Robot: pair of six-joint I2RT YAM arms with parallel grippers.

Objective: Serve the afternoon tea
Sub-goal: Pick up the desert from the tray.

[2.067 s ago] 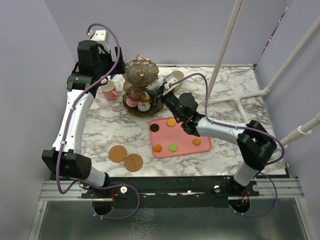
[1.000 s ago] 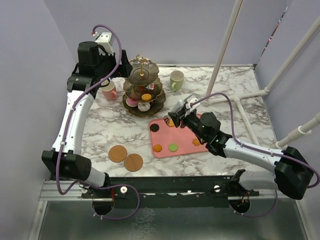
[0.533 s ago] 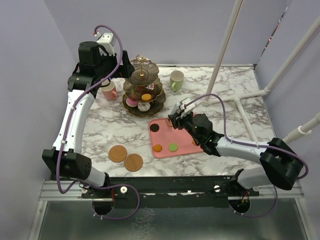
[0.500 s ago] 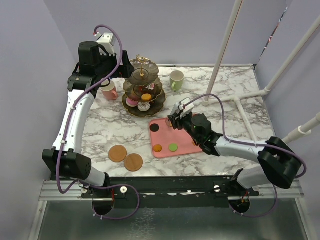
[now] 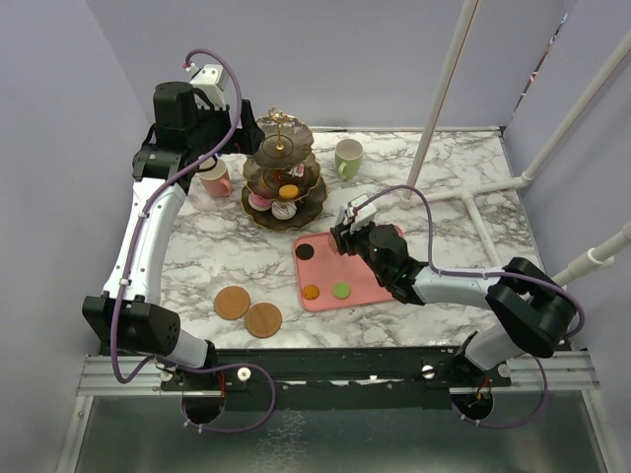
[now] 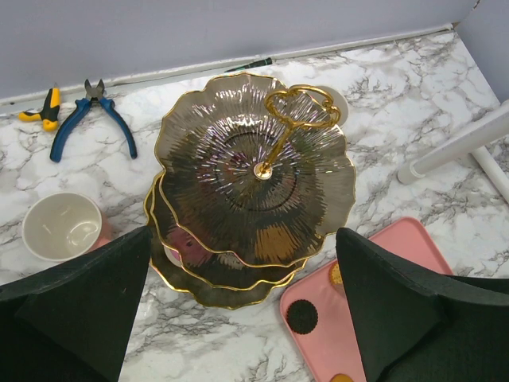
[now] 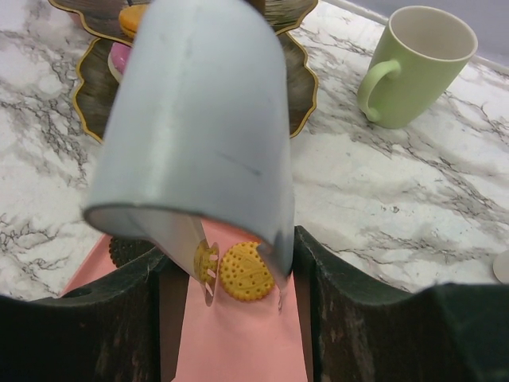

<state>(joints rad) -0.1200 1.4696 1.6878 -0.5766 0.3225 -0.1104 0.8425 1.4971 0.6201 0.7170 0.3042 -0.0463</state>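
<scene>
Right arm (image 5: 444, 286) back from three-tier stand (image 5: 281, 168) to pink tray (image 5: 325, 268) | right tongs (image 7: 350, 310) apart astride yellow cookie (image 7: 246, 270), ready to pinch | left fingers (image 6: 87, 302) wide, idle above stand.

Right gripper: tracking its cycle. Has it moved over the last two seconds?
Yes: the right gripper left the tiered stand, coming nearer and rightward, now over the pink tray.

A white marble-patterned table (image 5: 463, 168) with grey veins fills the middle, closed in by plain lavender walls (image 5: 345, 59) at the back and on both sides. White plastic pipes (image 5: 446, 84) slant upward on the right, a T-shaped piece lying flat on the tabletop. An aluminium rail (image 5: 335, 374) edges the near side, a dull grey metal sheet (image 5: 325, 439) below it. The light is soft and even
</scene>
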